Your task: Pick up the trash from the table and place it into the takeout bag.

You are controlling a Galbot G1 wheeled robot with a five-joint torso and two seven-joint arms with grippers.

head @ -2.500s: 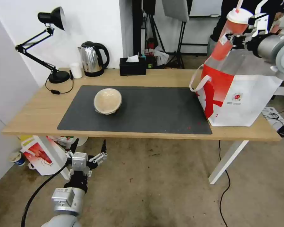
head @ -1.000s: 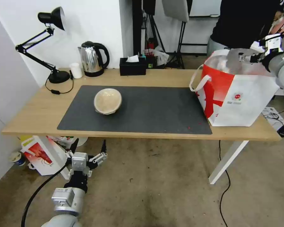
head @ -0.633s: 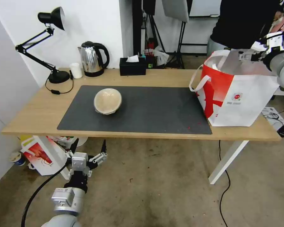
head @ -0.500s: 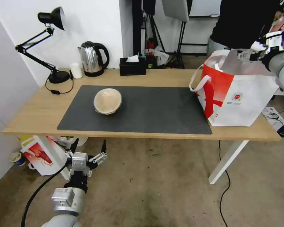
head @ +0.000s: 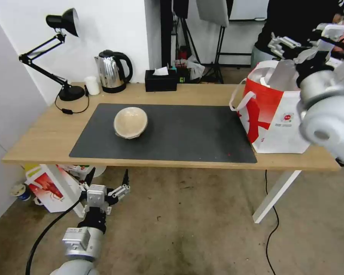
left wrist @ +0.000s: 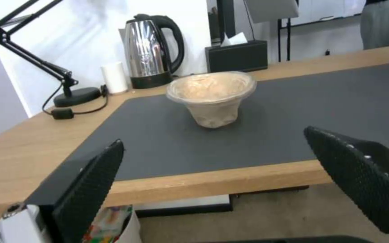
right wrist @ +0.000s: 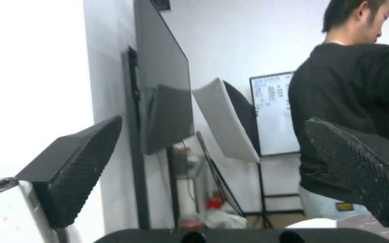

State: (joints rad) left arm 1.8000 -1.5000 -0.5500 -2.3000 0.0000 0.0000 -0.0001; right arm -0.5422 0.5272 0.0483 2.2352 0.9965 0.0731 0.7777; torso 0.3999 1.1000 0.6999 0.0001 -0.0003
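Observation:
A tan paper bowl (head: 130,122) stands upright on the dark grey mat (head: 179,131) of the table (head: 46,133), left of the middle. In the left wrist view the bowl (left wrist: 211,94) is beyond the table's near edge. The takeout bag (head: 273,114) stands open on the table's right end. Above the bag's mouth my right gripper (head: 304,36) is raised and open, with its arm bulking large in front of the bag. Nothing is between its fingers (right wrist: 213,121). My left gripper (head: 103,193) is held open in front of the table's front edge (left wrist: 213,136), holding nothing.
At the back left of the table are a black desk lamp (head: 61,38), a small white cup (head: 91,84), a steel kettle (head: 111,70) and a black tissue box (head: 160,80). A white box with a red picture (head: 49,187) sits on the floor. A person (head: 294,23) stands behind the bag.
The red cup my right gripper held above the bag is gone from it. That gripper dipped to the bag's mouth, then rose open, and its arm swung nearer the camera. The left arm stayed still.

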